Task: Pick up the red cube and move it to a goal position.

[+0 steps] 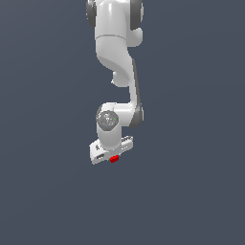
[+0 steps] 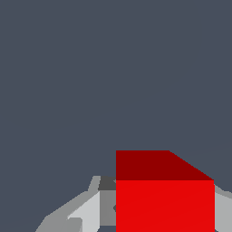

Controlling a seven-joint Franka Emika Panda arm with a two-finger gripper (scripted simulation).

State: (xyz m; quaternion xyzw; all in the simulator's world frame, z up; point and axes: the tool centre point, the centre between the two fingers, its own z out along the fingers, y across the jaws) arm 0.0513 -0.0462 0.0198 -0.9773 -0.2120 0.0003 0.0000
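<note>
The red cube (image 1: 114, 159) shows as a small red patch at the lower edge of the white hand in the exterior view. In the wrist view the red cube (image 2: 164, 204) fills the space between the two grey fingers. One finger (image 2: 93, 209) lies against one side of it and the other finger (image 2: 223, 208) against the opposite side. My gripper (image 1: 113, 156) is shut on the cube, and in the wrist view (image 2: 158, 217) the cube hides its tips. No goal marker shows in either view.
The white arm (image 1: 117, 52) reaches down from the top of the exterior view. A plain dark grey-blue surface (image 1: 191, 191) fills everything around it. No other objects are in view.
</note>
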